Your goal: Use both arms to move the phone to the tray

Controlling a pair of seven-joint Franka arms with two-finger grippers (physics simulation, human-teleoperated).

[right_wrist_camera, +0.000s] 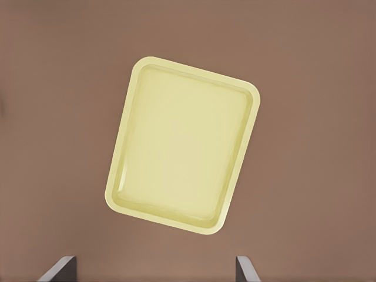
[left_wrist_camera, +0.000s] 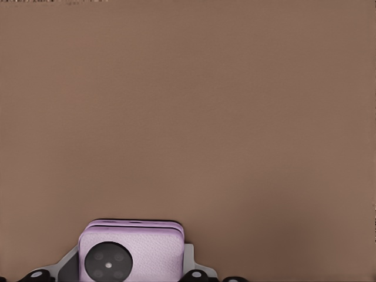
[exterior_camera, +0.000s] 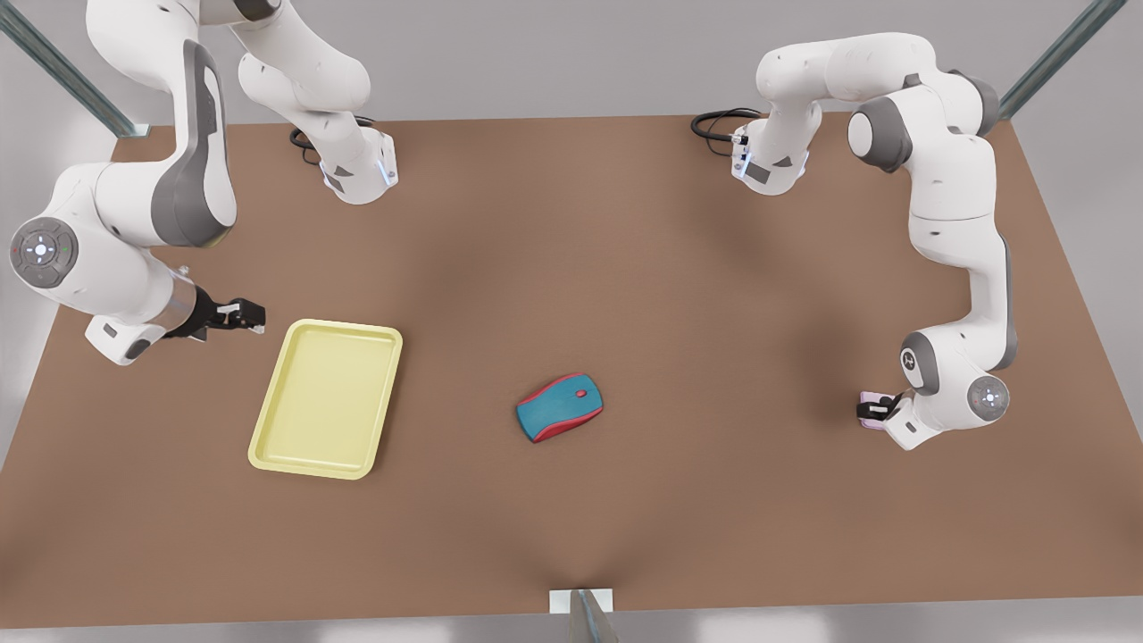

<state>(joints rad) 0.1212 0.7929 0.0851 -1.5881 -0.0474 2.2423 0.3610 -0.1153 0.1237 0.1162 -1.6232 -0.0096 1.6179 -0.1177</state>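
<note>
The pale-pink phone (left_wrist_camera: 141,249) with its black camera circle sits between the fingers of my left gripper (left_wrist_camera: 130,264), which press against both of its sides. In the front view this gripper (exterior_camera: 873,411) is low over the table at the front view's right, with a pink edge of the phone (exterior_camera: 870,396) showing behind it. The pale yellow tray (exterior_camera: 326,397) lies on the table at the front view's left with nothing in it. My right gripper (exterior_camera: 243,315) hovers just beyond the tray's far left corner. Its fingers stand wide apart and open (right_wrist_camera: 154,270) above the tray (right_wrist_camera: 182,147).
A teal-and-red computer mouse (exterior_camera: 560,407) lies on the brown table (exterior_camera: 679,268) between the tray and the phone. Both arm bases stand at the table's far edge with black cables beside them. Metal frame posts rise at the far corners.
</note>
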